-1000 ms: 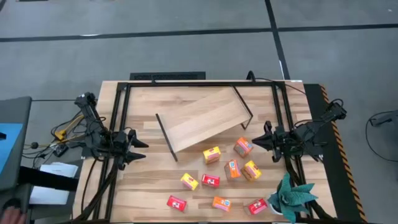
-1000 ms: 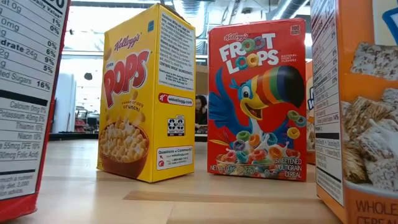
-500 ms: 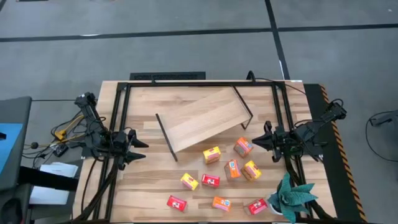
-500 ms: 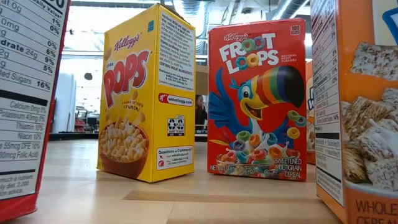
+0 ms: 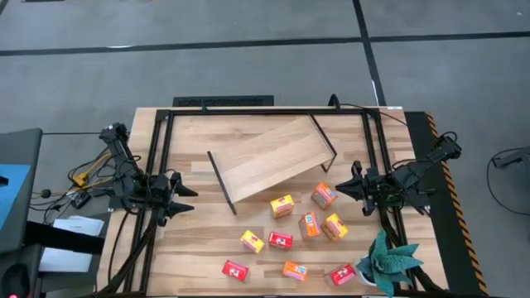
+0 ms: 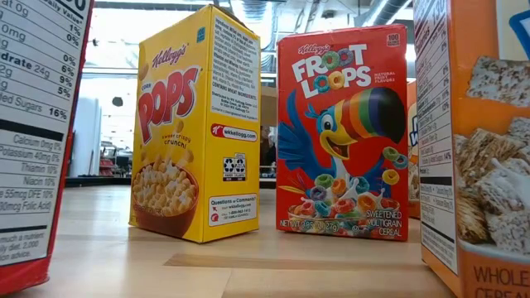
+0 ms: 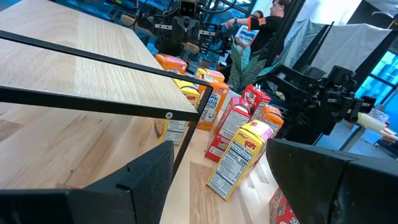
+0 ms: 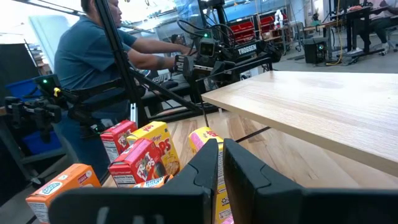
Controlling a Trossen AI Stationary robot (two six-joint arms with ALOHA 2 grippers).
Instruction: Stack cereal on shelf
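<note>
The shelf (image 5: 273, 157), a light-wood board with black rod frames at both ends, stands askew in the middle of the table on those frames. Several small cereal boxes stand upright on the tabletop nearer than it, among them a yellow one (image 5: 281, 205), an orange one (image 5: 325, 195) and a red one (image 5: 236, 270). In the low view a yellow box (image 6: 195, 124) and a red box (image 6: 344, 132) stand side by side. My left gripper (image 5: 184, 197) waits open at the table's left side, and my right gripper (image 5: 344, 186) waits shut at the right side. Neither touches anything.
Black rails (image 5: 265, 112) frame the tabletop along its far edge and both sides. A potted green plant (image 5: 385, 261) stands at the near right corner. People show beyond the table in the right wrist view (image 8: 99, 68) and the left wrist view (image 7: 273, 18).
</note>
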